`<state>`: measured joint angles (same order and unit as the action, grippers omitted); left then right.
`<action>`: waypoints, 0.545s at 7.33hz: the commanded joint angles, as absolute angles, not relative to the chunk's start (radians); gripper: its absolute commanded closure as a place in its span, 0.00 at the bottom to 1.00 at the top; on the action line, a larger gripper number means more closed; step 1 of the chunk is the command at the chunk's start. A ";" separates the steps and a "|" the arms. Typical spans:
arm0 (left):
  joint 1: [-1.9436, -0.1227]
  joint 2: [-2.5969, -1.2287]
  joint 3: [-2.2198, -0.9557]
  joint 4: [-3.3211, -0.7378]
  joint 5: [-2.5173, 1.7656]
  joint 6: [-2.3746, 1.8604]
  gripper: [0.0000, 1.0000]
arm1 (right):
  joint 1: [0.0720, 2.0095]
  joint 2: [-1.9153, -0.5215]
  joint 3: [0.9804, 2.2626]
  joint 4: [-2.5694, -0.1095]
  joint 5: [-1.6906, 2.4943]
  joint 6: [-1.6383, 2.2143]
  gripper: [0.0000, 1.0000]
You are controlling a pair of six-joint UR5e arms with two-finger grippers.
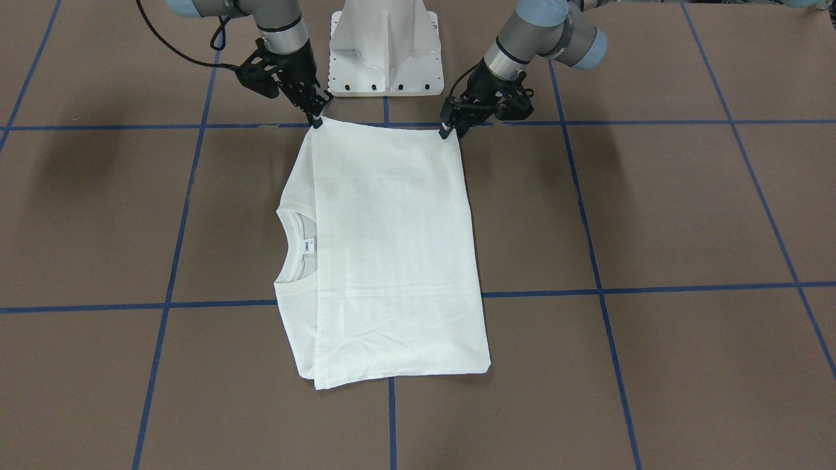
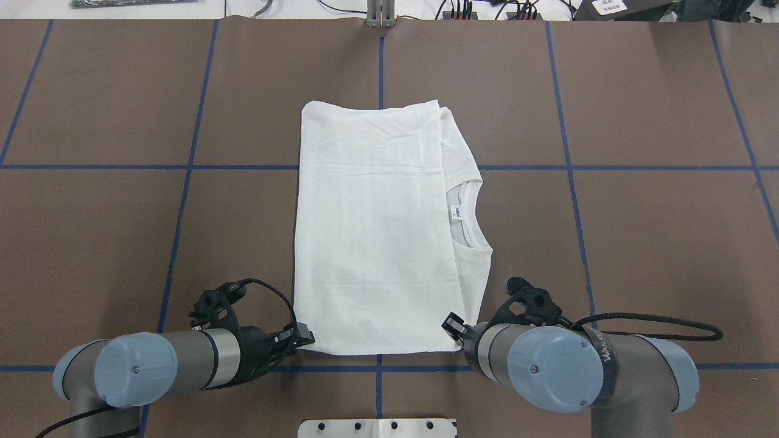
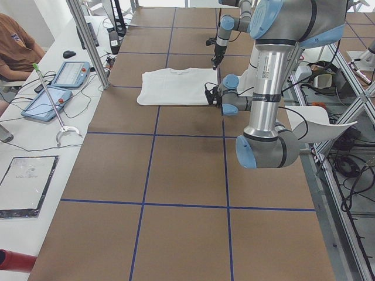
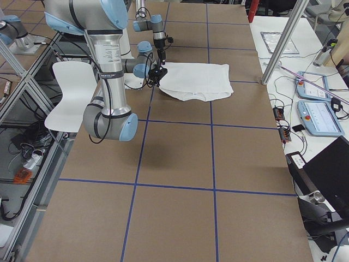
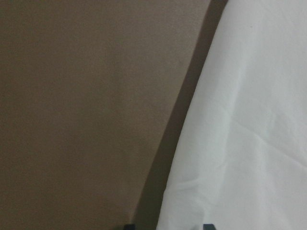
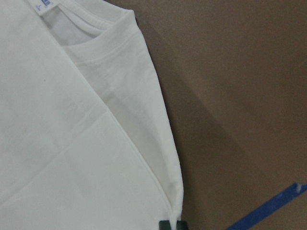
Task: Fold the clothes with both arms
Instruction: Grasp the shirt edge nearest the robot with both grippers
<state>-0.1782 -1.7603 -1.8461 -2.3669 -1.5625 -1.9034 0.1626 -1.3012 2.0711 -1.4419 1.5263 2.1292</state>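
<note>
Jaws first, and we have both pairs down near the edge of the brown desk (image 1: 653,215) closest to the robot. On the right arm (image 1: 281,29) the jaws are pinched narrow on one corner of the large white long-sleeved T-shirt (image 1: 392,248). Its wrist view shows that corner running straight into the dark tips. On the left arm (image 1: 522,46) the jaws sit at the other corner of the same edge. The left wrist view catches two dark tips standing a little apart with the cloth's border between them, so we cannot tell whether they grip it or only straddle it.

The shirt lies flat across the middle of the desk, folded to a long rectangle, one side lapped over the body. Its edge toward the robot runs straight from one arm to the other, just in front of the white metal pedestal base (image 1: 385,46). The ribbed round collar (image 6: 91,26) with its small label (image 1: 309,247) peeks out from under the fold and faces the desk's edge on the robot's right. Blue tape lines (image 1: 653,287) cross the desk in a grid, and one passes under the shirt.
</note>
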 commanded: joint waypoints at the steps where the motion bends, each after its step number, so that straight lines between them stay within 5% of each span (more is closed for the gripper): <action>1: -0.176 -1.759 -1.853 -2.367 -1.563 -1.916 0.96 | 0.163 -1.302 2.077 -1.442 1.526 2.129 1.00; 4: -0.175 -1.764 -1.859 -2.367 -1.565 -1.924 1.00 | 0.163 -1.310 2.079 -1.442 1.528 2.129 1.00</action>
